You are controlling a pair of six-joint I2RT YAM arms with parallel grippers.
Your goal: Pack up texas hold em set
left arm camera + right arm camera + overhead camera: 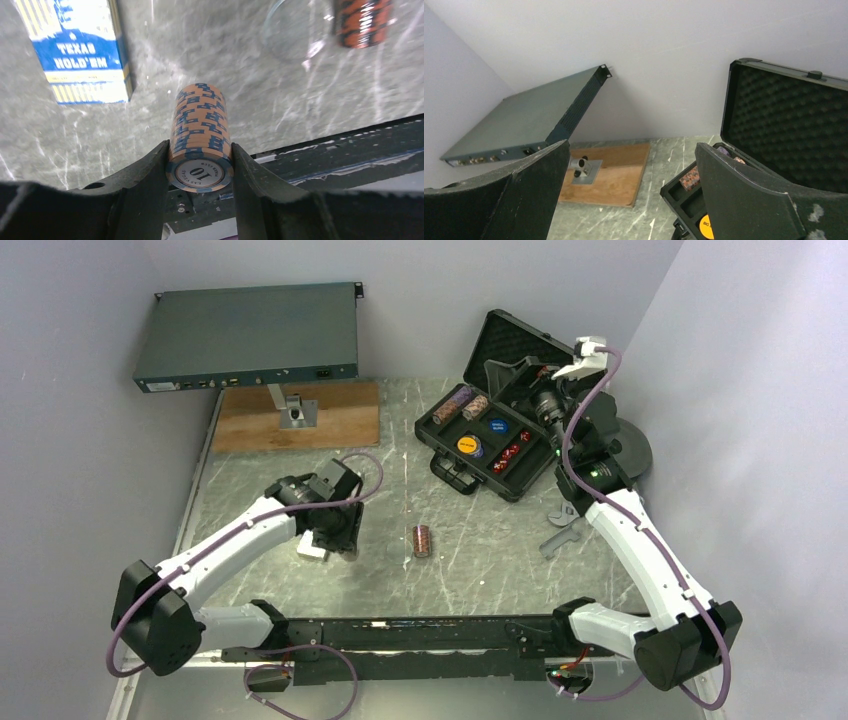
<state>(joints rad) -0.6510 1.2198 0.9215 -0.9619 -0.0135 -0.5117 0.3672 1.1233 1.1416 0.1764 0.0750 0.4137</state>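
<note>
my left tool (200,162) is closed partway onto a chip roll (200,117), a finger pressed to each side. i cannot tell whether the roll touches the counter (250,90). it is peach with blue stripes, with a "10" on its near end. the card box (80,50) and a second roll (362,22) are cut off at the top edge. my right tool (631,165) gapes empty beside the open case (784,115), whose trays are mostly hidden.

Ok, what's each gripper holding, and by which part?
The left gripper grips the chip roll by its striped sides, at the end nearest the wrist. The right gripper is open, holding nothing.
</note>
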